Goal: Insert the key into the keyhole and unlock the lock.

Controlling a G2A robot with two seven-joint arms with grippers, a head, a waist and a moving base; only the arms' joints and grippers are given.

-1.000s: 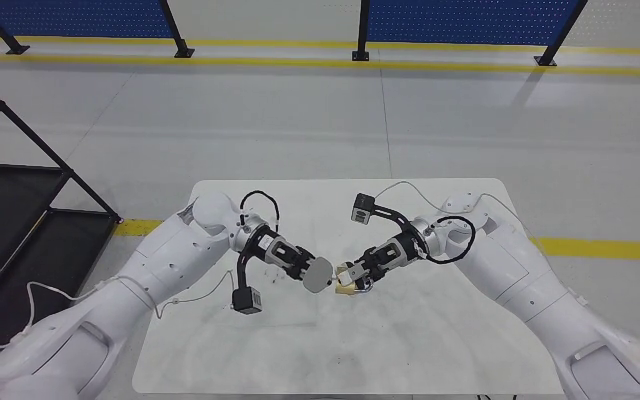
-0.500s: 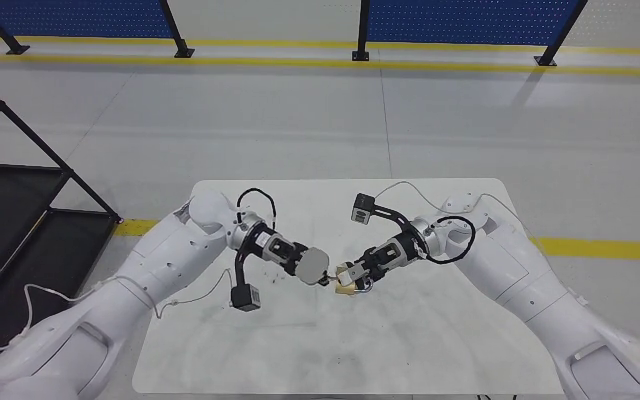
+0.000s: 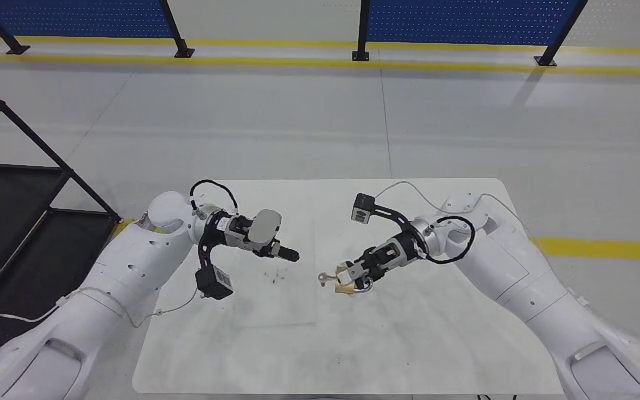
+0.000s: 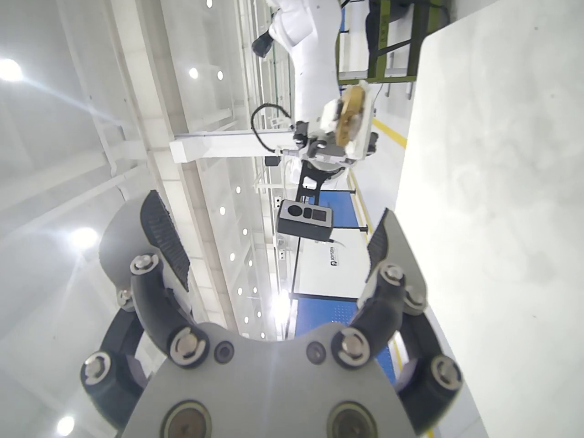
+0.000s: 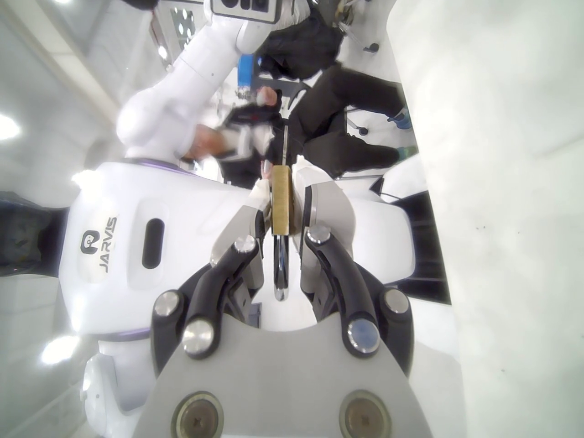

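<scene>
I see my right tool (image 5: 285,195) clamping the flat brass padlock (image 5: 281,205), a thin silvery key (image 3: 325,277) jutting from its end, while my left tool (image 4: 269,218) gapes wide, empty, beside the smooth white tabletop (image 4: 502,184).

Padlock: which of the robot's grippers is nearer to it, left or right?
Right. The right gripper is shut on the padlock, with a finger on each side of its brass body. The left gripper is open and apart from it, with a clear gap between.

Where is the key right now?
In the top view, the key sticks out of the padlock held in the right gripper, above the table's middle.
</scene>
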